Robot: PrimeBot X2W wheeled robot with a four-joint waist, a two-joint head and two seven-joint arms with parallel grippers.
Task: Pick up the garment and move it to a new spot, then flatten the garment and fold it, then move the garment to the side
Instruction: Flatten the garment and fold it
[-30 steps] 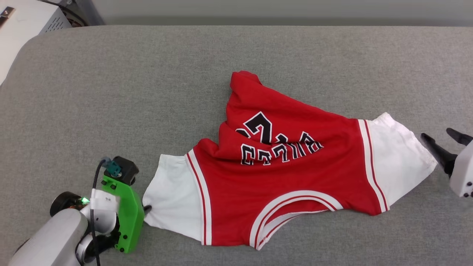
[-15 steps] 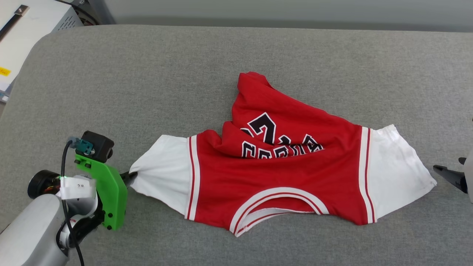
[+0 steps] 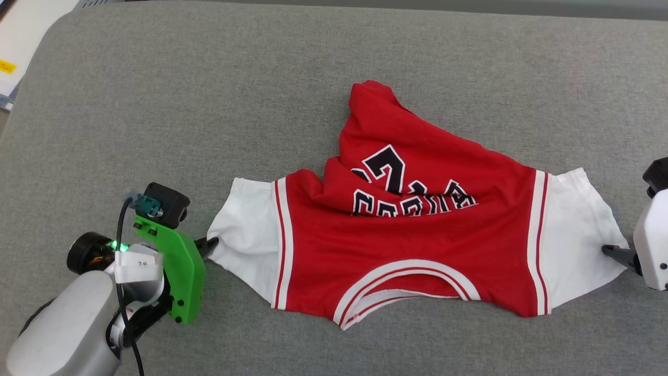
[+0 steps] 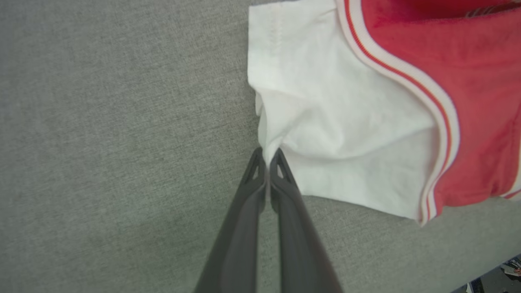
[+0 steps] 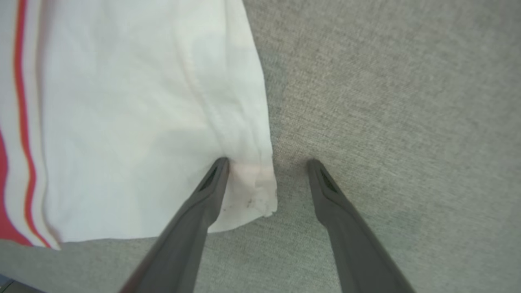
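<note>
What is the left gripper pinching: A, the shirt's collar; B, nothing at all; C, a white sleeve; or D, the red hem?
C: the left gripper is shut on the edge of the shirt's white sleeve, which bunches into folds at its fingertips.

Grey woven fabric surface (image 3: 156, 104), flat, evenly lit with soft shadows. Its rounded corner sits up and out from the left gripper (image 3: 212, 242). Past that corner is a white unit (image 3: 26, 21) with a yellow label (image 3: 6, 66). A dull grey band (image 3: 522, 4) runs along the far edge.
</note>
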